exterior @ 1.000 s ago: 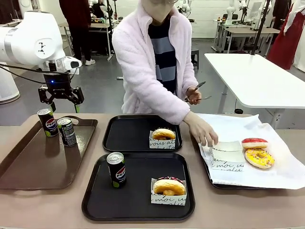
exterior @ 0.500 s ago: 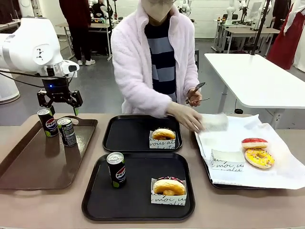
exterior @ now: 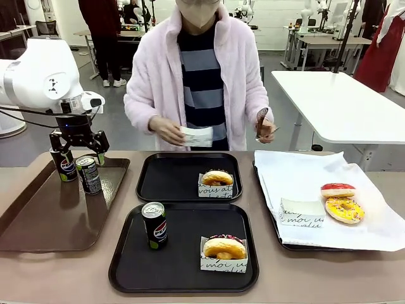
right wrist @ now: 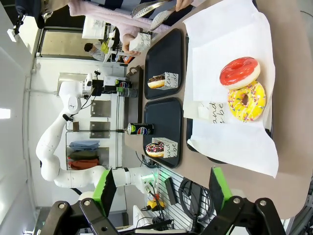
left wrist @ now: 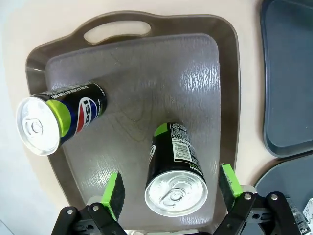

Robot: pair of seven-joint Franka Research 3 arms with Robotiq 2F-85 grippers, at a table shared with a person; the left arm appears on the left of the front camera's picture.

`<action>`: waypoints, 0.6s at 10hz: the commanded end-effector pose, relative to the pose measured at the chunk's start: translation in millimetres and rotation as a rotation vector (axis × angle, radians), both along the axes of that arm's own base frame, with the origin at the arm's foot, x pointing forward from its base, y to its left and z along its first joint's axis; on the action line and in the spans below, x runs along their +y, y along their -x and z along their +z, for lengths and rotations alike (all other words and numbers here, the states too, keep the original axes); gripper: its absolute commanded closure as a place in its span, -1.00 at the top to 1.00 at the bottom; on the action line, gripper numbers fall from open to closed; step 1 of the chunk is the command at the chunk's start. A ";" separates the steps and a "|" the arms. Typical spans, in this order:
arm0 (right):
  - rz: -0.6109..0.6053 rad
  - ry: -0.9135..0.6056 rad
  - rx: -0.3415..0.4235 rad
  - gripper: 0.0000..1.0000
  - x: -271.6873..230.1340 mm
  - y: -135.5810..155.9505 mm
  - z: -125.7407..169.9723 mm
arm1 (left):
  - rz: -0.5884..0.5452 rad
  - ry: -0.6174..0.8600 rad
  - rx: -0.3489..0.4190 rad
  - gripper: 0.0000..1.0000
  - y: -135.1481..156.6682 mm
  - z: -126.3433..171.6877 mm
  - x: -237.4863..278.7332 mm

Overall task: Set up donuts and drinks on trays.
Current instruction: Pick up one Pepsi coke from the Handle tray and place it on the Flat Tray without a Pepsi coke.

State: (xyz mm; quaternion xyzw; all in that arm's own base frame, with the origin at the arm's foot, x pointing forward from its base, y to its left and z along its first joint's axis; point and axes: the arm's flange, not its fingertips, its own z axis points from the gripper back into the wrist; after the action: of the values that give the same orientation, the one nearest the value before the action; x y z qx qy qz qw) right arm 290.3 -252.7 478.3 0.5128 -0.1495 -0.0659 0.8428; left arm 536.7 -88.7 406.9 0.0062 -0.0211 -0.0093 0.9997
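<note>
Left gripper [left wrist: 171, 188], spread wide, hangs over a Pepsi can [left wrist: 173, 166] by the brown tray's [left wrist: 195, 88] far edge; its wrist view shows the barcode [left wrist: 182, 152]. Right gripper [right wrist: 161, 188] gapes wide. Script-sleeved donuts [exterior: 218, 179] sit on both black trays [exterior: 164, 183]

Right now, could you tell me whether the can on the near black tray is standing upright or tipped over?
Upright: the can stands on its base on the near black tray, silver top facing up.
</note>
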 end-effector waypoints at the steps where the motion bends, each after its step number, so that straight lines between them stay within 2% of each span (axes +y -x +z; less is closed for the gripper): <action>1: -0.002 -0.014 -0.015 1.00 -0.3 -0.7 -0.9 | -0.014 0.013 0.001 1.00 2.4 -3.3 0.4; 6: -0.002 -0.014 -0.015 1.00 -0.3 -0.7 -0.9 | -0.007 0.016 0.019 1.00 5.0 -15.0 -3.7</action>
State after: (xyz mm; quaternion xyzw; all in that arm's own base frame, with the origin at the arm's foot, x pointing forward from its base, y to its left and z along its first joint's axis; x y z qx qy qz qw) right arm 290.3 -252.7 478.3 0.5129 -0.1495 -0.0659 0.8428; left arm 535.0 -90.8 397.3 0.0072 -0.0116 -0.0118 0.9998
